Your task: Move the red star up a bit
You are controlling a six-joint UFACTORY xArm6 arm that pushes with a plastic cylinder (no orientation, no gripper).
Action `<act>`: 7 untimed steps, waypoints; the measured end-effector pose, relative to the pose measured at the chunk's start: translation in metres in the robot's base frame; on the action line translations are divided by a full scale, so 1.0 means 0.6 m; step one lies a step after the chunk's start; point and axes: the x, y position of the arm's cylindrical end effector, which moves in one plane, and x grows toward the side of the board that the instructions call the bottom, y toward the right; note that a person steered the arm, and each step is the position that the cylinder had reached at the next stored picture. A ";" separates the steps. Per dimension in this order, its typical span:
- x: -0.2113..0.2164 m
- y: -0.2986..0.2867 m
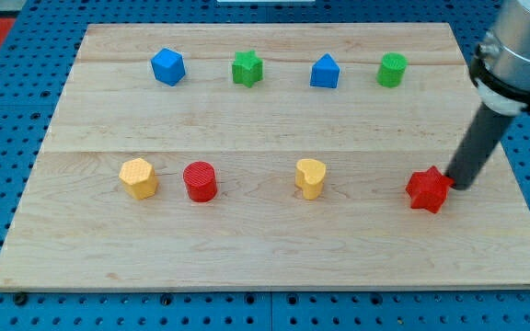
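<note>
Red plastic star (428,190) sits on the wooden worktop (274,248); my tip (455,185), a jawless rod, touches the star's right edge, poorly placed for pushing upward.

Rod slants down from view's upper right; my tip (455,185) seemingly on board.

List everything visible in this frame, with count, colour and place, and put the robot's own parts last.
blue blocks: 2, blue; top row, a hexagon-like one at the view's left and a house-like one right of centre
green star: 1, green; top row, between the blue blocks
green cylinder: 1, green; top row, right end
yellow blocks: 2, yellow; lower row, hexagon at left, heart at centre
red cylinder: 1, red; beside the yellow hexagon
red star: 1, red; lower row, right
wooden board: 1, light wood; centre
pegboard: 1, blue; under the board
my tip: 1, dark; at the red star's right edge
</note>
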 end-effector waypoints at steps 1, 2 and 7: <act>0.016 0.005; 0.036 0.009; 0.079 -0.017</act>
